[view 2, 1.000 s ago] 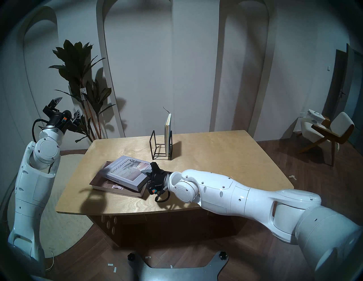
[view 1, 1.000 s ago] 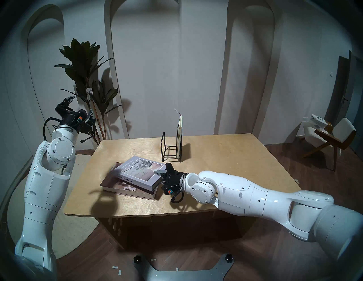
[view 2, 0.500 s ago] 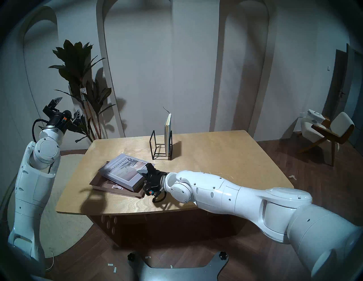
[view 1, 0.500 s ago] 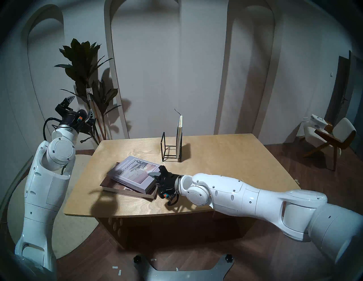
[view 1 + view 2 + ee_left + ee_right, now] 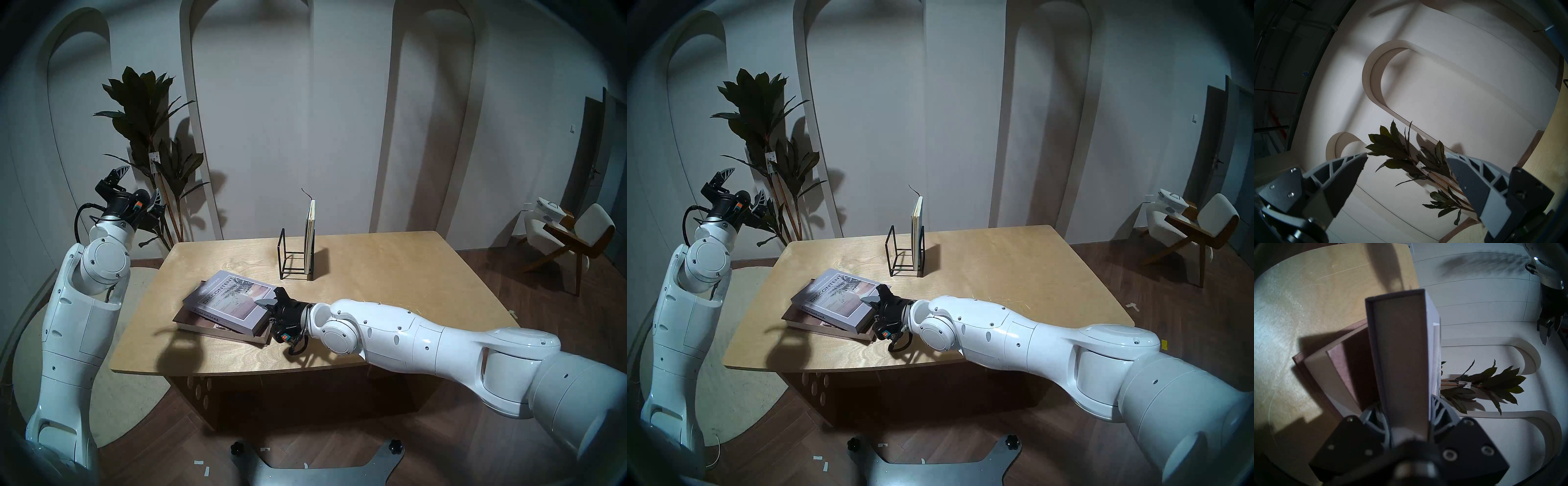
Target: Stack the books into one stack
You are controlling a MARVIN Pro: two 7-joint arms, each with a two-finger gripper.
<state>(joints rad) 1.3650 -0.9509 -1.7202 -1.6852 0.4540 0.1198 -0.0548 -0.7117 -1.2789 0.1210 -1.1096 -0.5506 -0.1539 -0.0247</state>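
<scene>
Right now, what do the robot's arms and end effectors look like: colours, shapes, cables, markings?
Both arms are glossy white, rounded shells with disc-shaped joint caps and small dark screws. Each ends in a black wrist block. The left end effector and right end effector have grey, ribbed, leaf-shaped fingers. A black cable loops beside each wrist, near a small orange and teal tag.

Two glossy white arms (image 5: 441, 342) with round joint caps and small dark screws, black wrists with orange-and-teal tags (image 5: 285, 337), looped black cables (image 5: 297, 349), grey ribbed fingers (image 5: 1342, 171) on black screwed mounts, grey base plate (image 5: 319, 471) with black knobs
</scene>
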